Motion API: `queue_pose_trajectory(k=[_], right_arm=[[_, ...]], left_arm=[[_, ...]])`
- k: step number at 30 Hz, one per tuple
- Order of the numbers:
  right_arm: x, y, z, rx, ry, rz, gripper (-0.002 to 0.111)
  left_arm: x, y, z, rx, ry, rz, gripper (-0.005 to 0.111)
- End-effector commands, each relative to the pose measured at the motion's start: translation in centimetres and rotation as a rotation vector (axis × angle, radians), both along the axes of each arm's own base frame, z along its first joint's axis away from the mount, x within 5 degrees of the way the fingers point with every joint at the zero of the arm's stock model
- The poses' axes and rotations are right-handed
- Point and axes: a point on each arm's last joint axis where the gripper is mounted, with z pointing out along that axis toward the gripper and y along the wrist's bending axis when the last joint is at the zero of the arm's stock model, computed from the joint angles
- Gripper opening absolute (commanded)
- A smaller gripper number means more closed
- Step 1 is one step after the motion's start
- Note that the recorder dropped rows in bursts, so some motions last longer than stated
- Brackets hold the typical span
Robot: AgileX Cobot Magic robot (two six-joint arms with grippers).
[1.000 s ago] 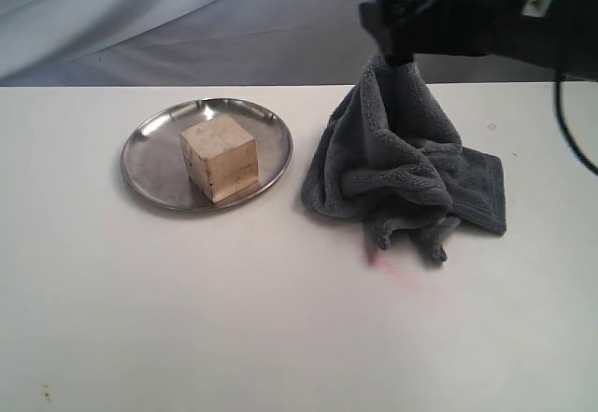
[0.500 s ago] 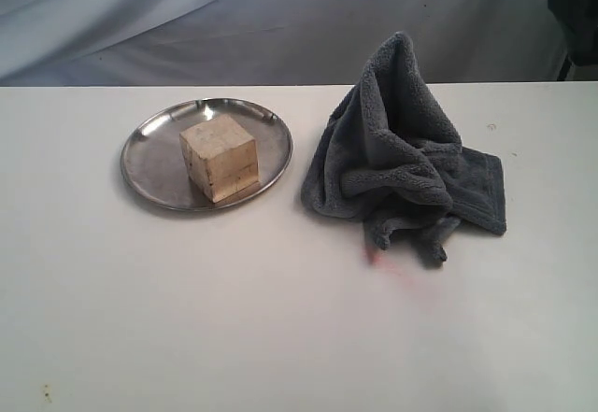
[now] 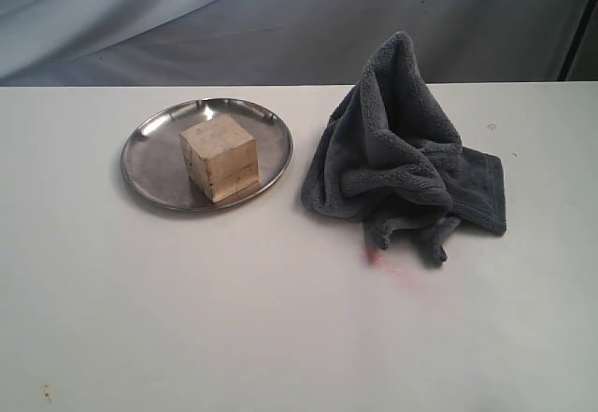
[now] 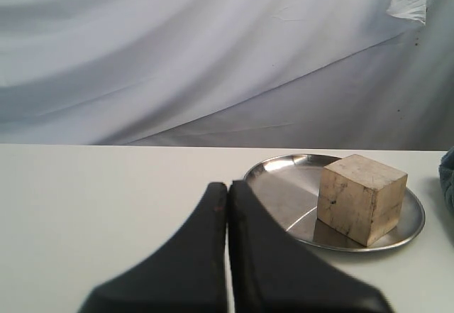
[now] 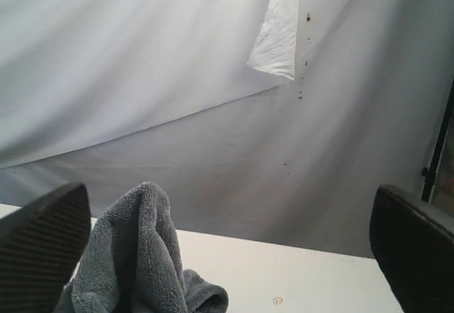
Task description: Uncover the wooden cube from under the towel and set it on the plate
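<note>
The pale wooden cube [image 3: 220, 158] sits uncovered on the shiny steel plate [image 3: 149, 155] at the table's left middle; the left wrist view shows the cube [image 4: 360, 197] on the plate [image 4: 284, 178] too. To the right lies the dark blue-grey towel [image 3: 402, 164], crumpled into a standing peak. Neither arm appears in the exterior view. My left gripper [image 4: 227, 192] is shut and empty, a short way from the plate's rim. My right gripper [image 5: 230, 249] is wide open, with the towel [image 5: 135, 256] peak beside one finger and nothing held.
A white table [image 3: 280, 319] carries everything, with a faint pink stain [image 3: 383, 261] in front of the towel. A grey-white cloth backdrop [image 3: 234, 20] hangs behind the table. A dark pole [image 3: 579, 24] stands at the far right.
One second ago the right gripper was open at the towel's peak. It drew off to the right, out of the exterior view. The towel stays peaked; cube and plate have not moved.
</note>
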Motion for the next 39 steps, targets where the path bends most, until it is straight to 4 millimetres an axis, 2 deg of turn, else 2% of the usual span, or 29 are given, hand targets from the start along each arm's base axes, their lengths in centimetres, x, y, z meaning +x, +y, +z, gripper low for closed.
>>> queue_pose_trajectory(k=[1,17,28,39], right_arm=[[-1.7,-0.3,-0.3,0.006,-0.056,-0.009,0.098],[-5.7,-0.9,-2.6,0.078,-0.127,-0.008,0.098],[-8.2,-1.2,-1.7,0.133,-0.231,0.005,0.098],[-12.7,-1.6,-1.4,0.149,-0.371,0.028,0.098]], left_arm=[[0.0,0.0,-0.1,0.000,0.001,-0.001,0.001],[0.0,0.0,-0.1,-0.002,0.001,-0.001,0.001],[0.0,0.0,-0.1,-0.002,0.001,-0.001,0.001],[0.0,0.0,-0.1,-0.002,0.001,-0.001,0.001]])
